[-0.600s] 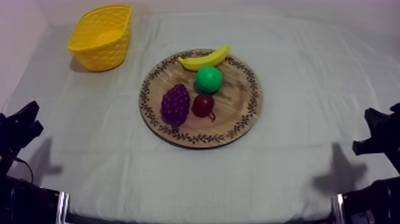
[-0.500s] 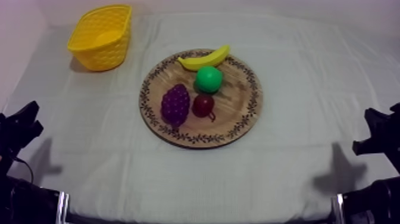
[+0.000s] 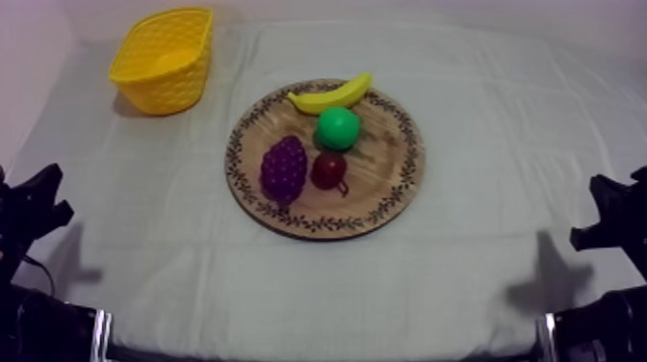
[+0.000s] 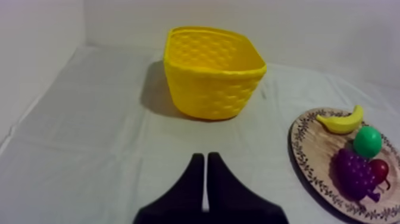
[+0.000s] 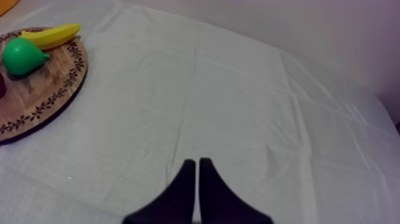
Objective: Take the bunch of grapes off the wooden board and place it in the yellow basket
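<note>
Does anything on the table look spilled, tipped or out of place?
Nothing stands out. The yellow basket sits upright, and the bunch of grapes, banana, pear and small red fruit all lie on the wooden board.

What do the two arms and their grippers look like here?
Both are plain black, with no markings visible. The left gripper and right gripper each have two smooth fingers, broad at the base, tapering to the tip. From above, the left arm and right arm look blocky, each with a pale band.
</note>
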You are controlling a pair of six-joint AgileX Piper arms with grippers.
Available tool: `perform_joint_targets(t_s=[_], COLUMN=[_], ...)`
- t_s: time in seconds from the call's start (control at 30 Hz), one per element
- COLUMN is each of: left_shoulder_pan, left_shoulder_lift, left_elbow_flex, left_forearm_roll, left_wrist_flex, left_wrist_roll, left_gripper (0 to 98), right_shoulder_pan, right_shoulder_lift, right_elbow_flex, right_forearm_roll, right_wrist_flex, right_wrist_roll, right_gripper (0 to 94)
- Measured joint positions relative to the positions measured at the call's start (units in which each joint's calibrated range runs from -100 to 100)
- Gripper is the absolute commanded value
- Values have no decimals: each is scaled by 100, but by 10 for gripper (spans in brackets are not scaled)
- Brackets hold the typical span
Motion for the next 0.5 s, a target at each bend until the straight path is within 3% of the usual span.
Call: perform_joint_targets(t_s=[0.27, 0.5], left_shoulder_pan=[100, 222], left_shoulder_lift=[310, 1374], left_elbow_flex=[-311, -1493], left_forearm_roll=[4, -17], left_wrist_flex=[14, -12], left_wrist_roll=[-424, -521], left_gripper=[0, 0], right_shoulder_pan=[0, 0], right_shoulder_lift=[0, 0], right_elbow_flex=[0, 0], right_forearm_roll=[0, 0], right_wrist_flex=[0, 0], right_wrist_roll=[0, 0], right_gripper=[3, 3])
